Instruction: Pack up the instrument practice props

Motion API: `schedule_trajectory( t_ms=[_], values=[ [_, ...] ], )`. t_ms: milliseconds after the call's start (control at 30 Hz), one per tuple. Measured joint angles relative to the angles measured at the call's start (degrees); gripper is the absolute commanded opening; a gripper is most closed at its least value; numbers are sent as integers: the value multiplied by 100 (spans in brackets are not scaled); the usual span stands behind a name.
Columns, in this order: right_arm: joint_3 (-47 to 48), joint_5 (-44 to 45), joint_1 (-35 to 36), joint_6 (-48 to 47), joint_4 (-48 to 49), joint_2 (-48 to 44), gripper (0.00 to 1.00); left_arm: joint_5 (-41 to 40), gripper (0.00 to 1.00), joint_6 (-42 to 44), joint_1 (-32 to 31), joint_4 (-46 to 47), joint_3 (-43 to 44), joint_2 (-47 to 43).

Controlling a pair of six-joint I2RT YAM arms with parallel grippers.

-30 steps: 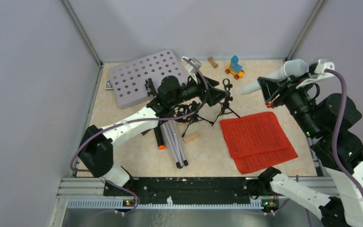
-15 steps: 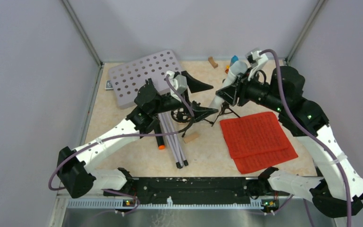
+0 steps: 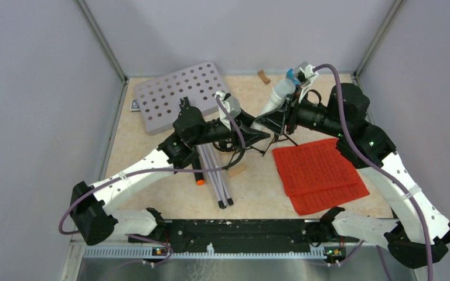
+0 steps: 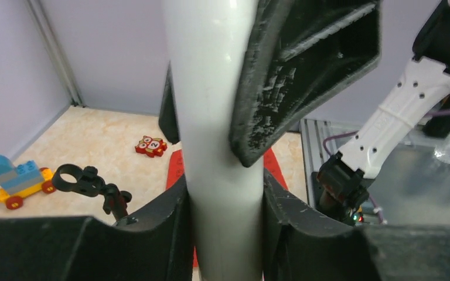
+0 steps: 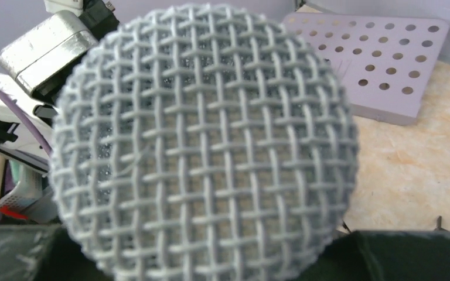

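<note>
A white tube [image 3: 273, 100] with a grey mesh head [image 5: 205, 140] hangs slanted over the middle of the table, held from both sides. My left gripper [image 3: 256, 133] [image 4: 225, 234] is shut on its lower end, a finger [image 4: 146, 234] pressed to each side. My right gripper [image 3: 282, 115] [image 5: 211, 260] is shut on it higher up. The grey perforated plate [image 3: 181, 93] lies at the back left, with its silver tripod legs [image 3: 218, 175] and the black microphone with the orange end [image 3: 198, 175] under my left arm. The small black tripod [image 3: 281, 133] stands below the tube. A folded red cloth lies at the right.
One wooden block [image 3: 237, 170] lies beside the silver legs and another [image 3: 263, 76] by the back wall. The blue-and-orange toy car [image 4: 14, 178] sits at the back, mostly hidden behind the tube in the top view. A small red figure [image 4: 150, 145] lies on the table.
My right arm has swung left, carrying the white tube from the back right to the middle. My left gripper turned toward it and closed on its lower end.
</note>
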Motion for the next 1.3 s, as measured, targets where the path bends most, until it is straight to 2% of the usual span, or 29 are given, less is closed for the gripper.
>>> schedule_trajectory(
  t_ms=[100, 133, 167, 200, 233, 300, 367, 467, 500, 633, 767, 867, 967, 1067, 1200, 1300],
  values=[
    [-17, 111, 39, -249, 101, 0, 3, -236, 4, -275, -4, -68, 2, -22],
    [-31, 109, 50, -240, 107, 0, 10, -232, 0, -269, -4, -83, 2, -42],
    [-37, 138, 63, -240, 101, -4, 17, -240, 0, -271, -4, -111, 0, -52],
    [-37, 155, 70, -238, 98, -13, 37, -260, 0, -273, -7, -138, 0, -68],
    [-39, 170, 81, -238, 103, -22, 49, -289, 0, -280, -9, -162, 0, -92],
    [-114, 221, 116, -232, 188, -74, 59, -415, 0, -293, -28, -282, 0, -170],
    [-339, 293, 138, -229, 334, -254, 65, -756, 0, -372, -31, -516, -2, -330],
    [-898, 479, 140, -243, 691, -763, 66, -1779, 0, -566, -9, -1060, -125, -844],
    [-1088, 560, 140, -247, 815, -968, 66, -1873, 0, -577, -9, -1102, -142, -1054],
    [-1740, 935, 138, -247, 1257, -1805, 66, -3333, 0, -890, -4, -1714, -498, -2229],
    [-2085, 1314, 140, -221, 1471, -2358, 65, -4933, 0, -1698, 7, -2612, -901, -3482],
    [-2347, 1580, 140, -94, 1475, -2544, 63, -5740, 0, -2767, 17, -3587, -907, -3836],
    [-2702, 1729, 140, 136, 1353, -2640, 60, -6172, 0, -3993, 17, -4870, -931, -3738],
    [-3051, 1781, 140, 398, 1187, -2750, 59, -6435, 0, -5021, 17, -5790, -1375, -3679],
    [-3268, 1790, 140, 667, 953, -2894, 59, -6658, 0, -5748, 17, -6437, -2100, -3670],
    [-3294, 1832, 140, 763, 850, -3014, 59, -6758, 0, -5917, 17, -6575, -2446, -3499]
  ],
)
